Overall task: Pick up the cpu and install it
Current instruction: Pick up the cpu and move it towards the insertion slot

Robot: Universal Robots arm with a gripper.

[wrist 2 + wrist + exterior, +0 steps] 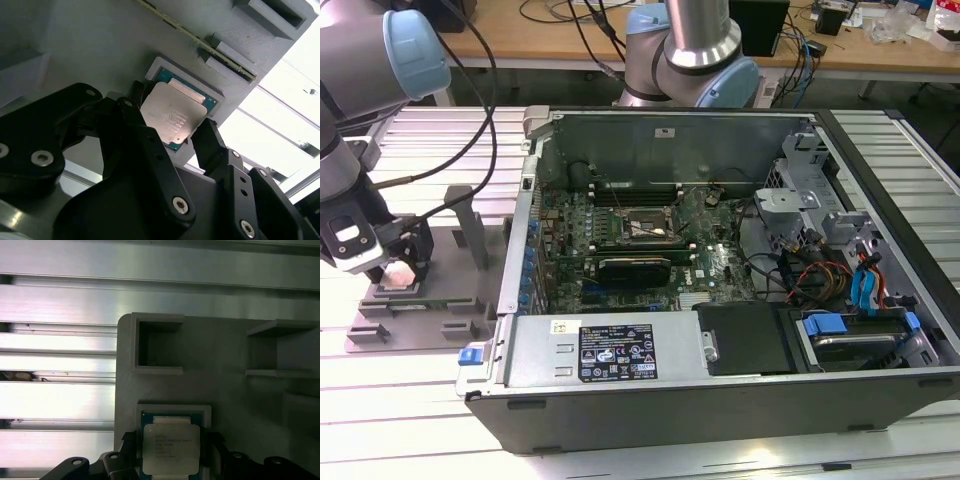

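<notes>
While the cpu (171, 447) lies recessed in the grey fixture tray (420, 335), at nine o'clock from the computer case (720, 390), the gripper (171, 111) straddles it, fingers (211, 142) spread beside opposite edges.

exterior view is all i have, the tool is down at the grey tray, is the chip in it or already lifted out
Observer: In both wrist views the chip looks seated in a square, pale-rimmed recess of the grey tray, with the tool right over it.
Operator: which side of it is up
Observer: The silver top faces up, with a thin green edge showing around it.
</notes>
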